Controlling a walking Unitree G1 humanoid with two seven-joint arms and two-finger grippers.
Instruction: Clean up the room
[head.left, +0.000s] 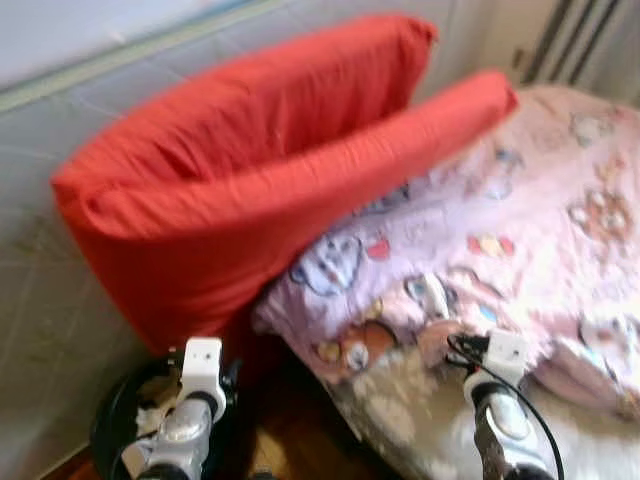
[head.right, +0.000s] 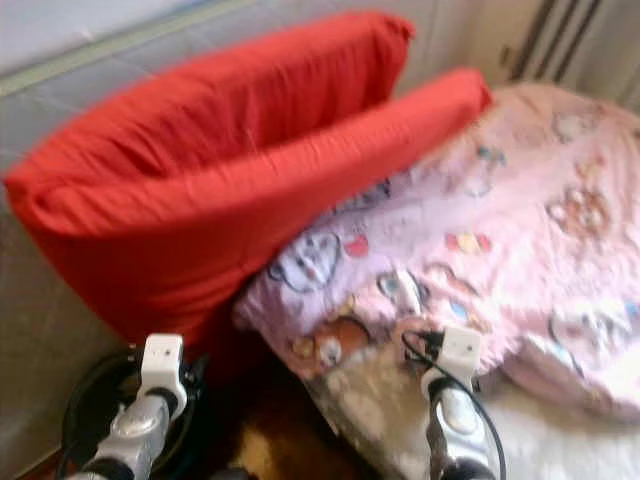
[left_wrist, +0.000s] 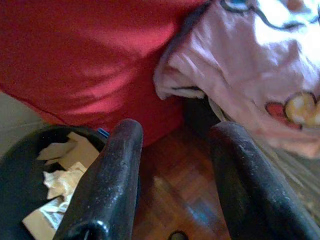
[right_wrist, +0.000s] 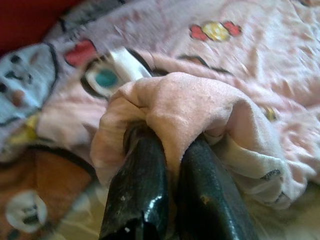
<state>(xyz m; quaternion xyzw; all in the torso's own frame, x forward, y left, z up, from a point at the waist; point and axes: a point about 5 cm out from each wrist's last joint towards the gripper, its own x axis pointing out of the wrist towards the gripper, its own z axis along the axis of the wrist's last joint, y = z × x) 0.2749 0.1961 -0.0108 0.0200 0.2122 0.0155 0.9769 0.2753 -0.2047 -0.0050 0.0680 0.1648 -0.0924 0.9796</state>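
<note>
Right gripper (right_wrist: 170, 165) has its two black fingers pinched tight on a fold of the pink cartoon blanket (head.left: 520, 230), at the blanket's near edge on the bed. Against the blanket's far left side leans a big red pillow (head.left: 250, 160). Left gripper (left_wrist: 172, 170) hangs spread wide, holding nothing, above the wooden floor (left_wrist: 175, 200) beside a black bin (left_wrist: 20, 170) of crumpled paper (left_wrist: 60, 170), left of the blanket.

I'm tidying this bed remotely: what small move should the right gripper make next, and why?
Probably lift and draw back a little: the right gripper is shut on a fold of the pink cartoon-print blanket, which lies bunched beside the big red pillow.
</note>
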